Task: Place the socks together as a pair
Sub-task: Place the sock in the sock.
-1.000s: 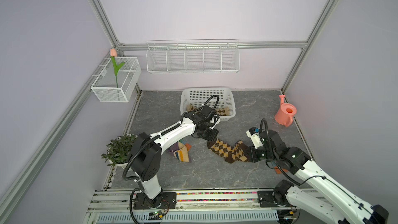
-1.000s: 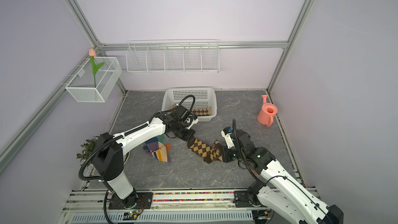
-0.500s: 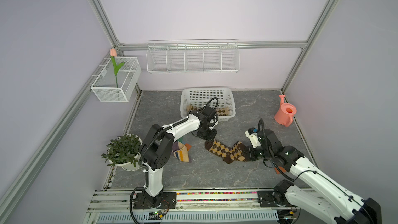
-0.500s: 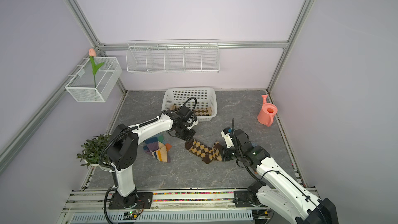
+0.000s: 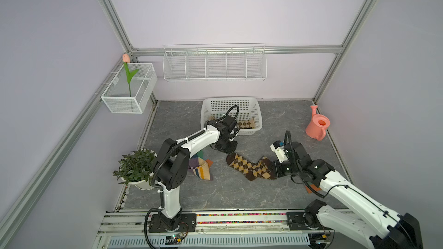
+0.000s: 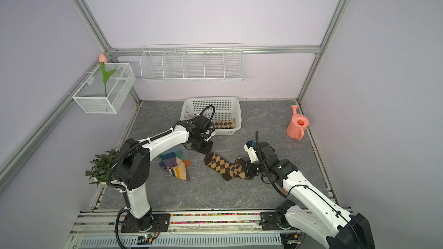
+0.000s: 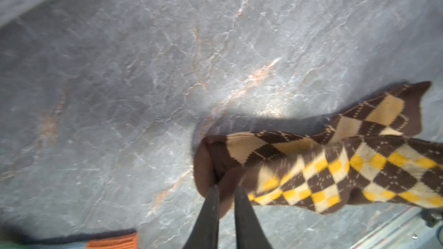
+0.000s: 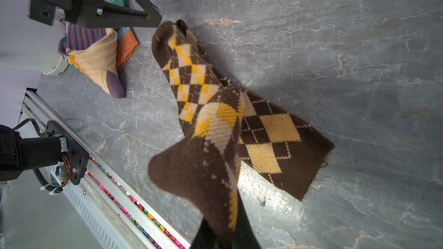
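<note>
Clamping yellow-brown argyle sock [image 8: 191, 80] cuff with right gripper [image 8: 224, 234]; left gripper [image 7: 226, 189] jaws slightly apart by its toe.

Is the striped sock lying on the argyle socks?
No, the striped sock lies apart from the argyle socks, with a gap between them.

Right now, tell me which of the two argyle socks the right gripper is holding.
The dark brown sock with small bright-yellow diamonds: the right gripper pinches its end. The sock with large tan diamonds lies flat beneath it, ungripped.
</note>
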`<act>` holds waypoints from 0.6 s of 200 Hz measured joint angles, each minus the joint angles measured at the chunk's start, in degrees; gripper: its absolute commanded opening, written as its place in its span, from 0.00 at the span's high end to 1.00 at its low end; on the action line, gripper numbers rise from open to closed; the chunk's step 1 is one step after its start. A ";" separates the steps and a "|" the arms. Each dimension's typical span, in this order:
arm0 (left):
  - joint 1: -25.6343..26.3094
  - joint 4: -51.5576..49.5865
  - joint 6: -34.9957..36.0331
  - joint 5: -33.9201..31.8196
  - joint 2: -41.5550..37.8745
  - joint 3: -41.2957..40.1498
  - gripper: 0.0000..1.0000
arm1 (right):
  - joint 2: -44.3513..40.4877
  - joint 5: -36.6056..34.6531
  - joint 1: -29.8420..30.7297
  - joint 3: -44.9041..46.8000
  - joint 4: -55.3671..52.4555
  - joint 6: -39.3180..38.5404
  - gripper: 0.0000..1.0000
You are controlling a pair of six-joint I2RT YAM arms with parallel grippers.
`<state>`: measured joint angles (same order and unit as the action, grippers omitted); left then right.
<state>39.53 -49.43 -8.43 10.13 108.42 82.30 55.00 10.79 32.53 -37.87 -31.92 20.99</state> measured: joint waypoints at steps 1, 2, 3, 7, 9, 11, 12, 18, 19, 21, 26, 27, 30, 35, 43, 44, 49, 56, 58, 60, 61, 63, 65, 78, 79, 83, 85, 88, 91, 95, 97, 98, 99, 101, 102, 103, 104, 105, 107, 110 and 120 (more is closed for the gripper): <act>0.00 0.04 -0.09 -0.17 0.00 0.00 0.73 | 0.04 0.02 -0.02 0.00 0.07 0.00 0.92; 0.00 0.04 -0.02 -0.26 0.00 0.00 0.72 | 0.07 0.00 -0.04 0.02 0.09 0.00 0.92; -0.02 0.04 0.02 -0.31 0.00 0.00 0.72 | 0.09 0.02 -0.04 0.02 0.11 0.00 0.92; -0.02 0.09 -0.22 -0.66 0.00 -0.02 0.68 | 0.17 0.00 -0.11 0.07 0.33 0.00 0.92; -0.02 0.15 -0.15 -0.87 -0.02 -0.04 0.67 | 0.24 0.00 -0.15 0.11 0.44 0.00 0.92; -0.02 0.31 0.00 -0.98 -0.07 -0.11 0.65 | 0.26 0.00 -0.20 0.13 0.50 0.00 0.92; -0.02 0.35 -0.11 -1.03 -0.07 -0.13 0.64 | 0.28 0.00 -0.20 0.15 0.55 0.00 0.92; -0.04 0.70 -0.20 -1.40 -0.26 -0.39 0.58 | 0.39 0.00 -0.33 0.26 0.83 0.00 0.92; -0.04 0.70 -0.37 -1.44 -0.26 -0.44 0.57 | 0.42 0.00 -0.37 0.28 0.92 0.00 0.92; -0.04 0.90 -0.68 -1.64 -0.37 -0.57 0.55 | 0.42 0.00 -0.39 0.31 0.96 0.00 0.92; -0.04 1.25 -0.76 -1.84 -0.79 -1.05 0.51 | 0.52 0.00 -0.50 0.44 1.20 -0.02 0.92; -0.04 1.36 -0.90 -1.92 -0.87 -1.14 0.50 | 0.52 -0.02 -0.50 0.46 1.22 -0.02 0.92; -0.04 1.49 -0.42 -2.01 -1.27 -1.46 0.47 | 0.57 0.00 -0.57 0.52 1.36 -0.02 0.92; -0.04 1.79 -0.87 -2.40 -2.08 -2.16 0.43 | 0.66 -0.04 -0.63 0.68 1.53 -0.02 0.92; -0.04 2.14 -1.16 -2.78 -3.41 -3.15 0.40 | 0.83 -0.02 -0.72 0.90 1.79 -0.02 0.92; -0.04 2.27 -1.01 -2.84 -3.72 -3.32 0.40 | 0.87 -0.02 -0.76 0.96 1.84 -0.02 0.92; -0.04 2.49 -1.53 -3.10 -4.70 -3.91 0.39 | 1.03 -0.02 -0.83 1.11 1.97 -0.04 0.92; -0.04 2.89 -1.77 -3.28 -6.23 -4.68 0.39 | 1.22 -0.02 -0.94 1.27 2.01 -0.07 0.92; -0.04 3.02 -1.77 -3.23 -6.64 -4.90 0.39 | 1.27 -0.02 -0.98 1.31 2.05 -0.09 0.92; -0.04 3.15 -1.81 -3.26 -6.95 -5.05 0.39 | 1.31 -0.02 -1.01 1.36 2.10 -0.09 0.91; -0.04 3.21 -1.84 -3.26 -7.23 -5.20 0.39 | 1.36 -0.02 -1.01 1.38 2.14 -0.09 0.91; -0.04 3.43 -1.92 -3.23 -7.65 -5.42 0.39 | 1.38 -0.04 -1.03 1.44 2.21 -0.09 0.91; -0.04 3.56 -2.01 -3.23 -7.89 -5.57 0.39 | 1.40 -0.02 -1.05 1.49 2.25 -0.11 0.91; -0.04 5.16 -2.43 -3.10 -9.75 -7.10 0.39 | 1.44 0.00 -1.11 1.84 2.47 -0.22 0.91; -0.04 5.20 -2.45 -3.06 -9.81 -7.21 0.39 | 1.44 -0.02 -1.11 1.86 2.49 -0.22 0.91; -0.04 5.88 -2.60 -2.99 -10.14 -7.85 0.39 | 1.44 -0.02 -1.11 1.92 2.51 -0.22 0.91; -0.04 6.23 -2.71 -2.95 -10.27 -8.17 0.40 | 1.44 -0.02 -1.14 1.95 2.51 -0.22 0.91; -0.04 6.64 -2.78 -2.93 -10.34 -8.61 0.40 | 1.44 0.00 -1.18 2.01 2.56 -0.22 0.90; -0.04 7.04 -2.93 -2.84 -10.34 -9.07 0.40 | 1.44 -0.02 -1.22 2.03 2.62 -0.22 0.90; -0.04 7.78 -3.08 -2.75 -10.29 -9.90 0.41 | 1.42 -0.02 -1.25 2.05 2.67 -0.22 0.90; -0.04 8.15 -3.19 -2.73 -10.23 -10.36 0.41 | 1.42 0.00 -1.29 2.08 2.67 -0.22 0.90; -0.04 8.31 -3.23 -2.73 -10.21 -10.51 0.41 | 1.42 -0.02 -1.29 2.08 2.67 -0.22 0.90; -0.04 8.46 -3.32 -2.69 -10.19 -10.69 0.41 | 1.42 0.00 -1.31 2.08 2.69 -0.22 0.90; -0.04 8.83 -3.32 -2.69 -10.12 -11.19 0.41 | 1.42 0.00 -1.33 2.10 2.71 -0.22 0.90; -0.04 9.05 -3.41 -2.67 -10.03 -11.52 0.42 | 1.42 -0.02 -1.31 2.10 2.73 -0.22 0.90; -0.04 9.16 -3.45 -2.64 -10.01 -11.65 0.42 | 1.42 -0.02 -1.33 2.10 2.75 -0.22 0.90; -0.04 9.38 -3.52 -2.60 -9.92 -11.98 0.42 | 1.42 0.00 -1.33 2.10 2.75 -0.22 0.90; -0.04 9.49 -3.54 -2.60 -9.90 -12.13 0.42 | 1.42 0.00 -1.33 2.10 2.75 -0.22 0.90; -0.04 9.77 -3.61 -2.56 -9.79 -12.61 0.42 | 1.42 -0.02 -1.33 2.10 2.78 -0.24 0.90; -0.04 10.14 -3.72 -2.54 -9.62 -13.25 0.43 | 1.42 -0.02 -1.33 2.12 2.80 -0.22 0.90; -0.04 11.21 -4.24 -2.32 -8.92 -15.19 0.43 | 1.42 0.00 -1.33 2.21 2.95 -0.22 0.89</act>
<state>39.48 -38.22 -12.67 7.81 99.50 67.11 56.42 10.79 31.20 -35.66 -28.97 20.78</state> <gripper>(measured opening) 0.575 0.105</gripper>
